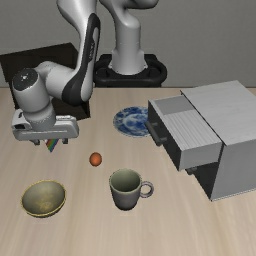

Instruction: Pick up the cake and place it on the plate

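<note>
**Operator:** What does the count come to?

**Inspector:** One of each; you may enter it so. One arm carrying one gripper [46, 140], one cake [96, 158], one small brown ball, one plate [130, 121], one bowl [43, 198], one mug [127, 187] and one grey cabinet [225, 125]. All stand on one wooden table [90, 228].

**Operator:** And the cake's position?

**Inspector:** Your cake is a small rainbow-layered slice between the gripper's fingers, not on the plate. It sits lower in the exterior view than the plate and well toward that view's left, apart from it. The mug stands lower and toward the view's right, upright, with its handle pointing right. The bowl stands upright, toward the view's lower left. The blue-patterned plate lies flat, just beside the cabinet's front.

**Operator:** Gripper condition?

**Inspector:** Your gripper hangs over the table at the exterior view's left, pointing down. It is at the cake, with the cake between its fingers. Whether the jaws are open or closed, I cannot tell from this view, and I record it as undetermined.
</note>
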### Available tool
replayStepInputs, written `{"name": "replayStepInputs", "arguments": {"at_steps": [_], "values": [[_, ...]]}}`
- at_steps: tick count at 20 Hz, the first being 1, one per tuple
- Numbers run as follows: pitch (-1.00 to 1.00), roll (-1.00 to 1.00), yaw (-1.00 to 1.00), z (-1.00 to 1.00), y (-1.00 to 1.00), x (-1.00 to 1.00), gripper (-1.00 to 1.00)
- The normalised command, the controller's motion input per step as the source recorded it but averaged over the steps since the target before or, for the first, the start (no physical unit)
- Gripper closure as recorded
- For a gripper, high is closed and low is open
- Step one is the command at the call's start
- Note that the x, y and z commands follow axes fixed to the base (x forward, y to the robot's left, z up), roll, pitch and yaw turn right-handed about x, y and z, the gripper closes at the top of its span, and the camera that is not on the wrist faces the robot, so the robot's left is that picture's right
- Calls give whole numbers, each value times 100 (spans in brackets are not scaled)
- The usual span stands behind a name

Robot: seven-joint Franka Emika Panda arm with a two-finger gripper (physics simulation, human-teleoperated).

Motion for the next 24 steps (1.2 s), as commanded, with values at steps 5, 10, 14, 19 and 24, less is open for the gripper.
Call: {"name": "replayStepInputs", "arguments": {"at_steps": [5, 10, 14, 19, 24], "values": [[0, 0, 0, 0, -20, -20, 100], [0, 0, 0, 0, 0, 0, 100], [0, 0, 0, 75, 0, 0, 100], [0, 0, 0, 60, 40, 0, 100], [0, 0, 0, 0, 100, 0, 100]]}}
